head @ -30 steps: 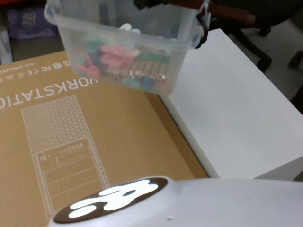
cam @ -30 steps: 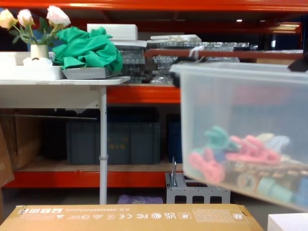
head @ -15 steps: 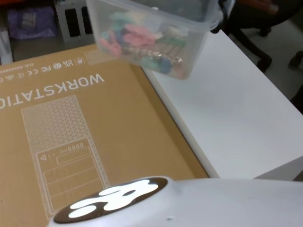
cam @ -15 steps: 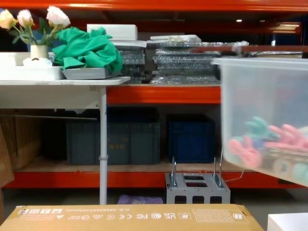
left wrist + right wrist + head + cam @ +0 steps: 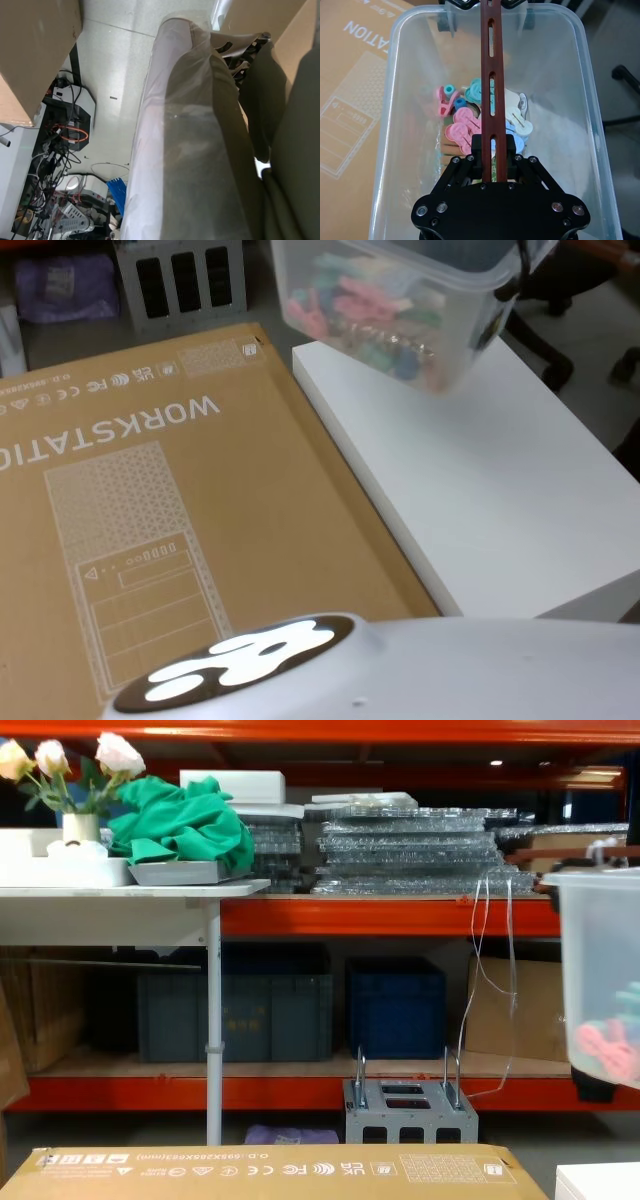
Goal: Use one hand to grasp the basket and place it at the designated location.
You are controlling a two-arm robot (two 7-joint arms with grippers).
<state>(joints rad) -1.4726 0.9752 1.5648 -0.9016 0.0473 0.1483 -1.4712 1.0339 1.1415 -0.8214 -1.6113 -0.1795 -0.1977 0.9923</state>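
Step in hand: the robot carries the basket [image 5: 400, 310] through the air toward its set-down spot, judged to be the white surface [image 5: 500, 490] on the robot's right.
Basket position: held aloft over the far end of the white surface, clear of the top and tilted, its lower corner nearest the surface; in the chest view it hangs at the right edge [image 5: 605, 980].
Load: loose pastel clips [image 5: 470, 125] lie heaped on the basket floor, so they may slide if the tilt grows.
How to do it well: level the basket before lowering, bring it down slowly and straight, keep the whole base inside the surface edges and off the cardboard box [image 5: 150, 520] just beside it, and release only once the base sits flat.
Risk: a tilted touch-down on one corner could rock the tub or scatter the clips.
Right pincer: [image 5: 494, 150] clamped on the reddish-brown handle [image 5: 491, 75], jaws closed tight against both sides of the bar near its middle; it touches nothing else.
Left pincer: cannot tell its state; the left wrist view looks down past a plastic-wrapped arm [image 5: 200, 150] toward the floor, parked away from the work.
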